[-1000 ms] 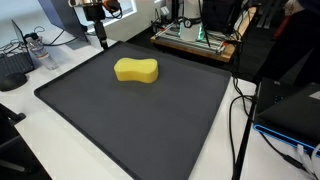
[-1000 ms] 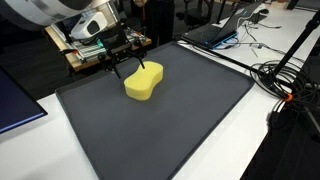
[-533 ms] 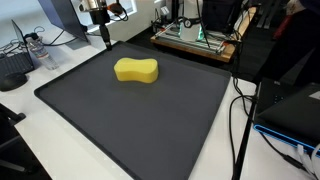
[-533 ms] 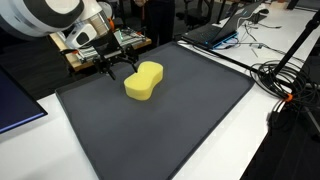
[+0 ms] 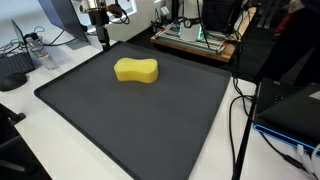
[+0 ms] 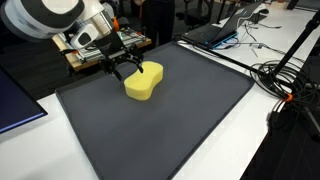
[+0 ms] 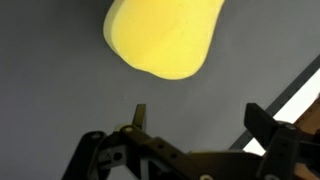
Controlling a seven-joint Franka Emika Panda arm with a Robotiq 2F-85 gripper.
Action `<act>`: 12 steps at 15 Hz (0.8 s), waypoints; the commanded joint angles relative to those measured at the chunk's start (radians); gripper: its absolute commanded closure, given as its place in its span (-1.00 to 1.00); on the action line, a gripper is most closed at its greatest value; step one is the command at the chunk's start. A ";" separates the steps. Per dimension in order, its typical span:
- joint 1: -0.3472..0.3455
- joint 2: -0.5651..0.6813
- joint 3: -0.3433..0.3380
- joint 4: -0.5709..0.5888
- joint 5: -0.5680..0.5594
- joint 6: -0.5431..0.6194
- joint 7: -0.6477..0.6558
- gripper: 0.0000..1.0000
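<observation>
A yellow peanut-shaped sponge (image 5: pixel 137 70) (image 6: pixel 143 81) lies on a large dark grey mat (image 5: pixel 140 115) (image 6: pixel 170 120) in both exterior views. My gripper (image 6: pixel 121 68) hangs open above the mat's far corner, just beside one end of the sponge and not touching it. In the other exterior view the gripper (image 5: pixel 101 40) hangs at the top, over the mat's corner. In the wrist view the sponge (image 7: pixel 165 36) fills the top, and the gripper (image 7: pixel 197 118) shows two black fingers spread wide with bare mat between them.
A wooden board with electronics (image 5: pixel 195 40) stands past the mat. Black cables (image 5: pixel 240 120) run along one side of the mat, and a laptop (image 6: pixel 215 32) and more cables (image 6: pixel 290 85) lie beyond it. White table (image 5: pixel 60 60) surrounds the mat.
The arm has shifted slightly near the mat's corner and the gripper has come a little closer to the sponge. The jaws stay wide apart and the sponge has not moved.
</observation>
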 commanded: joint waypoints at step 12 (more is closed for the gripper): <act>0.521 0.191 -0.664 -0.527 0.377 0.017 0.037 -1.00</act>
